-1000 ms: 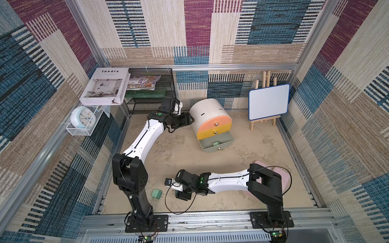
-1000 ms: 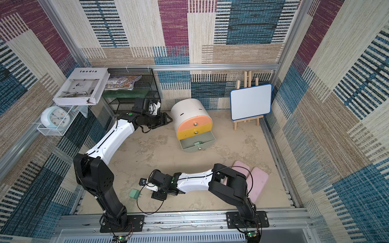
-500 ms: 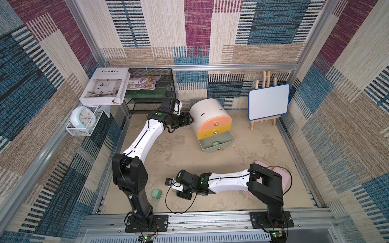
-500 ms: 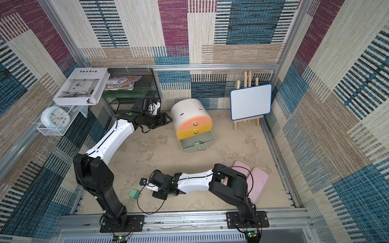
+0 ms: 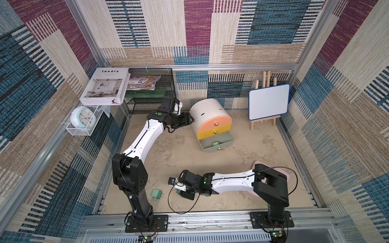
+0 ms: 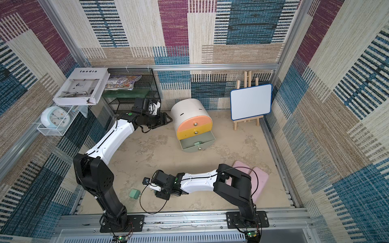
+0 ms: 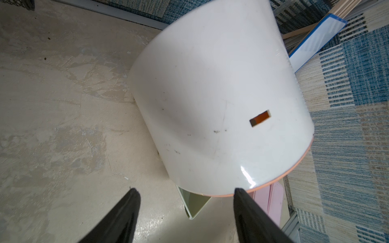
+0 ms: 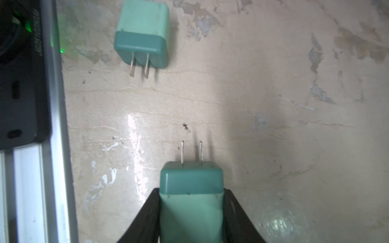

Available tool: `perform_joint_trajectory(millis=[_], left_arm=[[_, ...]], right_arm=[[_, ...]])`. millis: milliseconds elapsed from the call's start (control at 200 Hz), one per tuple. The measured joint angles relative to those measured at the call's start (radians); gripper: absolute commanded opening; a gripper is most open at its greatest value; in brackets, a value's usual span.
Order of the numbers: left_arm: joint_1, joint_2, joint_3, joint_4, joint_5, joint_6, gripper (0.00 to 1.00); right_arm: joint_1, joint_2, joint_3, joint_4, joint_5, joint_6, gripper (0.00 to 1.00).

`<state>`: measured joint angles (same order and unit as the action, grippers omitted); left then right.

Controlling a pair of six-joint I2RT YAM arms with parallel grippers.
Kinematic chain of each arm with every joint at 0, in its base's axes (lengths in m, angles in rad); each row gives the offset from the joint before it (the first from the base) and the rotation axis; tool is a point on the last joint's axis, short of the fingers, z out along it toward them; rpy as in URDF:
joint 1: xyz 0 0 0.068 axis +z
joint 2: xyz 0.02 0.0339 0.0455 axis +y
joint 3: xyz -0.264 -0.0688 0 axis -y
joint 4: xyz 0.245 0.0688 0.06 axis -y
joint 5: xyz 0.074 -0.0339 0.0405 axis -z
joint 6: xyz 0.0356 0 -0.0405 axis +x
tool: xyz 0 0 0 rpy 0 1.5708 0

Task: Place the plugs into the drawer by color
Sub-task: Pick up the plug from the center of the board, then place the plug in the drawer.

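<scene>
From my station, the sandy table [image 5: 179,153] fills the cell floor in both top views. The biggest thing on it is the white round cabinet [image 5: 207,112], standing toward the back. Its peach and yellow fronts are closed and its bottom drawer [image 5: 227,140] is pulled out. Inside it I can see one green drawer plug [image 5: 216,144].

To the cabinet's right a small whiteboard [image 5: 268,102] stands on a wooden easel. In the back left corner is a black wire rack [image 5: 151,101], with a big book [image 5: 104,86] and a pale blue clock [image 5: 83,120] beside it on the wall side. Two flat pink boxes [image 6: 261,182] lie near the right arm's base, partly hidden by it.

My left gripper [image 7: 185,190] sits up beside the cabinet's white side wall, fingers spread with nothing between them. Whether one tip touches the shell I cannot tell.

My right gripper [image 8: 191,191] is low over the front of the table, pinching the held plug [image 8: 191,202], a green one. In the right wrist view both black fingers press flat against its sides, and its prongs point away from the gripper. I cannot tell whether it rests on the table or hangs just off it.

A loose plug [image 8: 143,35], also green, lies on its side near the left arm's base, apart from the held one
</scene>
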<state>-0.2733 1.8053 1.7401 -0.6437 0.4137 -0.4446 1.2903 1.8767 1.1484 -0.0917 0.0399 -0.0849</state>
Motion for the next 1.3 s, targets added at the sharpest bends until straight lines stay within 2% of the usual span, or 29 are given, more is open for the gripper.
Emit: perform_joint_trajectory(millis=[155, 311, 441, 666, 927, 1302], left_arm=[[0.000, 0.000, 0.000, 0.000, 0.000, 0.000, 0.74], [0.001, 0.000, 0.000, 0.000, 0.000, 0.000, 0.74], [0.001, 0.000, 0.000, 0.000, 0.000, 0.000, 0.74], [0.001, 0.001, 0.000, 0.000, 0.000, 0.000, 0.74], [0.001, 0.001, 0.000, 0.000, 0.000, 0.000, 0.74], [0.001, 0.000, -0.006, 0.000, 0.000, 0.000, 0.74]], right_arm=[[-0.060, -0.081, -0.035, 0.011, -0.020, 0.045, 0.38], [-0.211, -0.200, -0.084, -0.008, -0.005, 0.091, 0.39], [-0.332, -0.286, -0.102, -0.015, 0.059, 0.121, 0.39], [-0.454, -0.276, -0.049, -0.013, 0.106, 0.132, 0.40], [-0.513, -0.225, 0.000, -0.010, 0.111, 0.132, 0.41], [-0.532, -0.175, 0.021, 0.019, 0.079, 0.129, 0.42]])
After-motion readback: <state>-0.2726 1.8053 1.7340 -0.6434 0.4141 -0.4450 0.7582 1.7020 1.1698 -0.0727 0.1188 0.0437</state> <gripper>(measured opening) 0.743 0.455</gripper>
